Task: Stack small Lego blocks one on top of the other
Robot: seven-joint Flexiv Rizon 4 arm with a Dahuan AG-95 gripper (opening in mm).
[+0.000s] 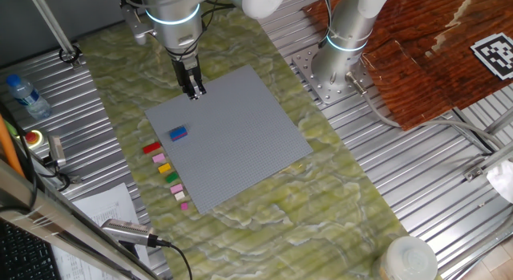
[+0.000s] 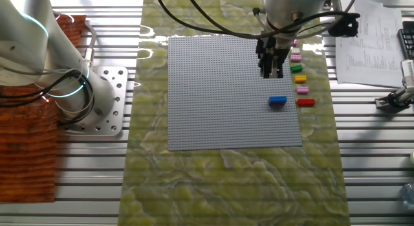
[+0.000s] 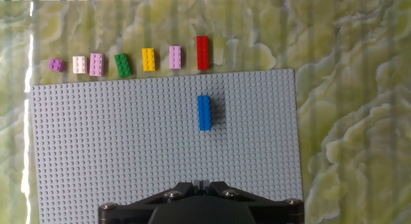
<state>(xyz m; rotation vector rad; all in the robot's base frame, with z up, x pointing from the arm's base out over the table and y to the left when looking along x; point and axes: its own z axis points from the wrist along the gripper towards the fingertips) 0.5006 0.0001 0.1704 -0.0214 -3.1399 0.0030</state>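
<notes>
A blue brick [image 1: 178,133] sits stacked on a purple one on the grey baseplate [image 1: 240,144] near its edge; it also shows in the other fixed view [image 2: 277,101] and the hand view [image 3: 204,112]. A red brick [image 1: 152,148] [image 3: 203,52] lies just off the plate on the green mat, at the end of a row with a pink [image 3: 175,56], a yellow [image 3: 148,59], a green [image 3: 122,65] and more pink bricks. My gripper [image 1: 193,92] [image 2: 270,72] hangs above the plate, away from the blue brick, with its fingers together and nothing in them.
A second arm's base [image 1: 345,47] stands on the metal table beside a brown wooden board [image 1: 433,47]. A water bottle [image 1: 24,95] and papers [image 2: 369,45] lie past the mat's edge. A white tub [image 1: 409,260] is at the near corner.
</notes>
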